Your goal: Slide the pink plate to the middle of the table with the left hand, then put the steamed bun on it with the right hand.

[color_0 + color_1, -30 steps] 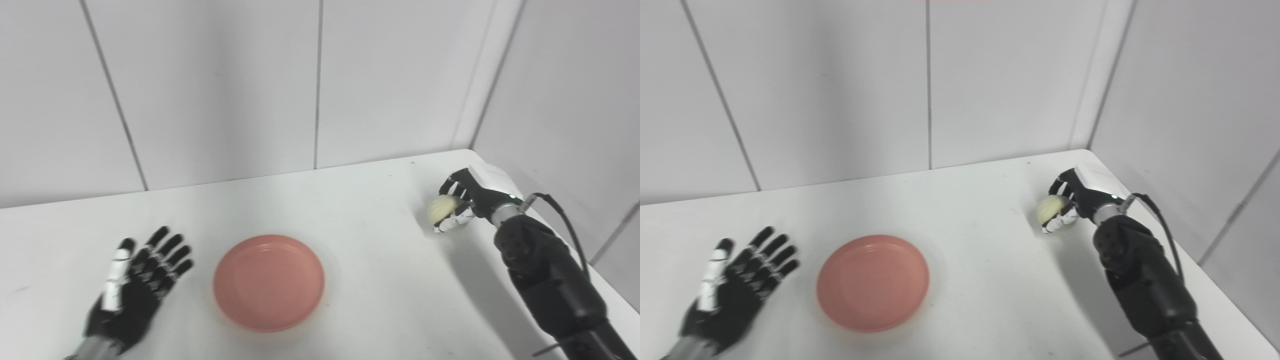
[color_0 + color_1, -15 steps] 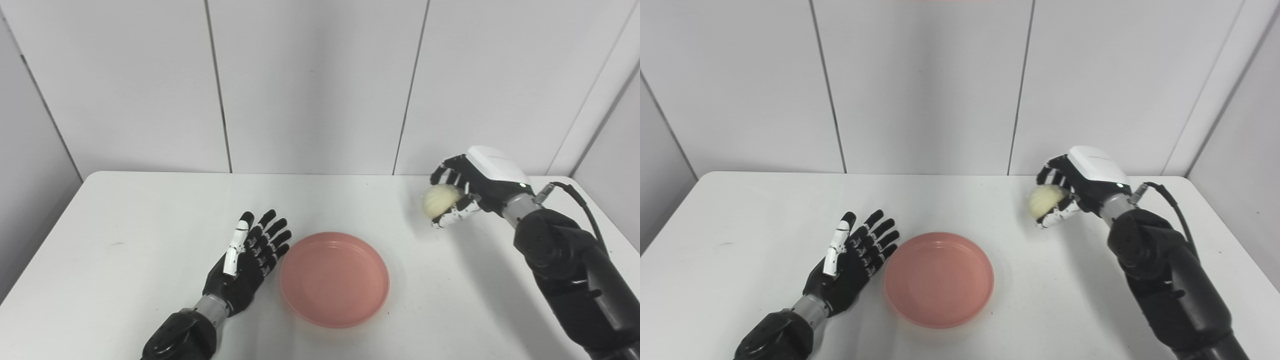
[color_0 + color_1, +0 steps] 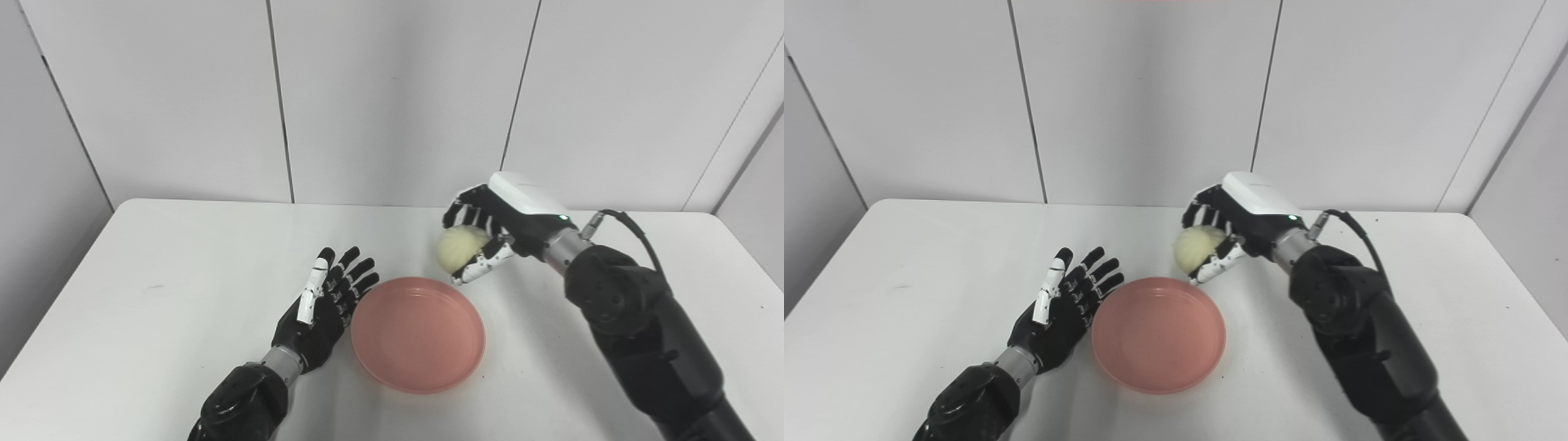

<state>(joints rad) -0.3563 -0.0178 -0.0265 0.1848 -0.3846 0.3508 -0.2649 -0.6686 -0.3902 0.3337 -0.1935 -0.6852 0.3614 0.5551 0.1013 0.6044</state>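
Steamed bun (image 3: 456,247): sitting in the right hand (image 3: 490,229), fingers curling round it, just above the pink plate's (image 3: 418,334) upper-right rim, centre frame. Left hand (image 3: 324,306): held open and spread beside the plate's left edge, holding nothing. White table (image 3: 153,288): stretching bare toward both side edges.

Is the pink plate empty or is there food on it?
Empty. The pink plate shows only bare pink inside; the steamed bun is in the right hand, above the plate's far edge.
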